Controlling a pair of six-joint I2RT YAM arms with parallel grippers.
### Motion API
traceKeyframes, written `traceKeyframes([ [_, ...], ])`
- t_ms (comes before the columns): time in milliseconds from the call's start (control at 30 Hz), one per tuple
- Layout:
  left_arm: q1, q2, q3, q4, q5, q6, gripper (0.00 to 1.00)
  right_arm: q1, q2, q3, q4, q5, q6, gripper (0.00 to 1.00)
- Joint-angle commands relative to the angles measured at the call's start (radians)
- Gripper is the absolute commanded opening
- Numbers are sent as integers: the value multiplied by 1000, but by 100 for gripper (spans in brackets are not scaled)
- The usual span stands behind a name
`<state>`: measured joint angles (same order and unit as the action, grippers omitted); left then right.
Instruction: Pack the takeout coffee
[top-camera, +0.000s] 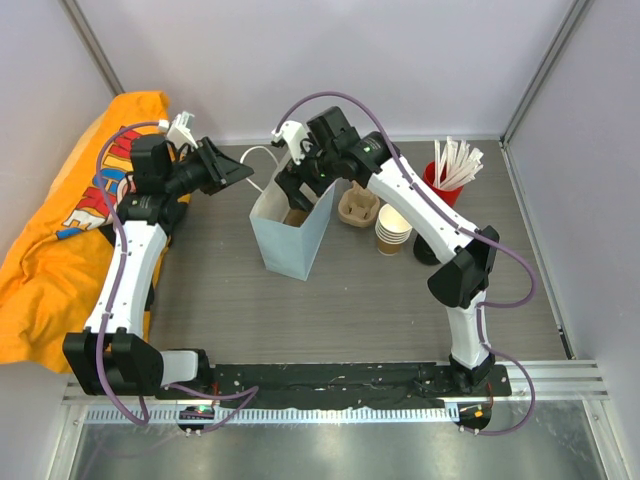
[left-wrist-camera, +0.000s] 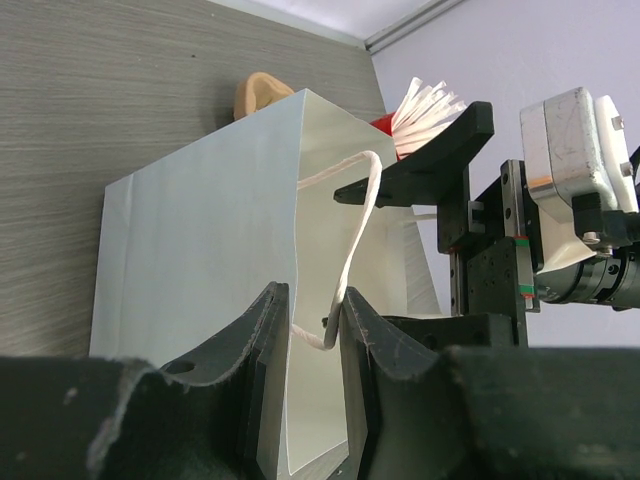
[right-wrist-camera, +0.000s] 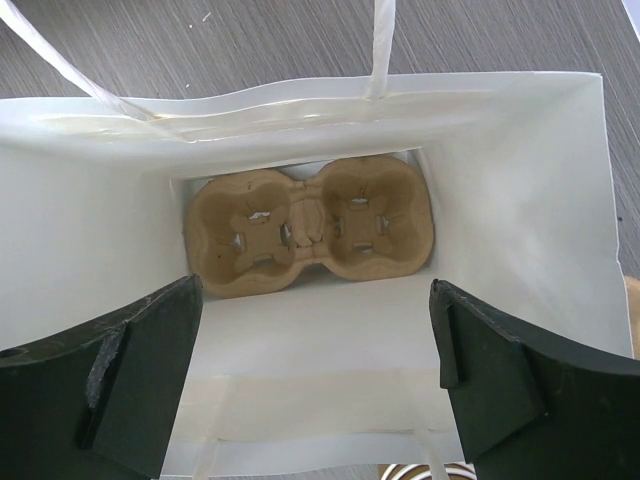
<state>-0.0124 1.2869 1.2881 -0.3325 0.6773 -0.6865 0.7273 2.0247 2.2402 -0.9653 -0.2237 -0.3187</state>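
"Can anything get down into the paper bag (top-camera: 293, 235)?"

"From above, yes. Its mouth gapes, though the right gripper (right-wrist-camera: 315, 300) hangs over it, jaws spread nearly wall to wall. A pulp tray (right-wrist-camera: 310, 225) covers much of the floor, with a bare strip beside it."

"And around it?"

"The left gripper (left-wrist-camera: 312, 295) stands part open at the handle (left-wrist-camera: 350, 240) on that side. On the right crowd a spare tray (top-camera: 358, 207), a cup stack (top-camera: 393, 228) and a red pot (top-camera: 440, 180). The table (top-camera: 380, 310) in front lies open."

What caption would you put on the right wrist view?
Open right gripper above the white paper bag, an empty cardboard cup carrier at its bottom.
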Motion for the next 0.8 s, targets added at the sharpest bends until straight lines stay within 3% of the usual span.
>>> traceKeyframes([
  [0,6,-34,8,30,13,24,31,6,-66,36,27,-14,-13,100],
  [467,6,-46,4,27,19,53,31,6,-150,65,34,-17,-29,100],
  [767,5,-51,2,23,25,74,31,4,-280,78,66,73,-46,100],
])
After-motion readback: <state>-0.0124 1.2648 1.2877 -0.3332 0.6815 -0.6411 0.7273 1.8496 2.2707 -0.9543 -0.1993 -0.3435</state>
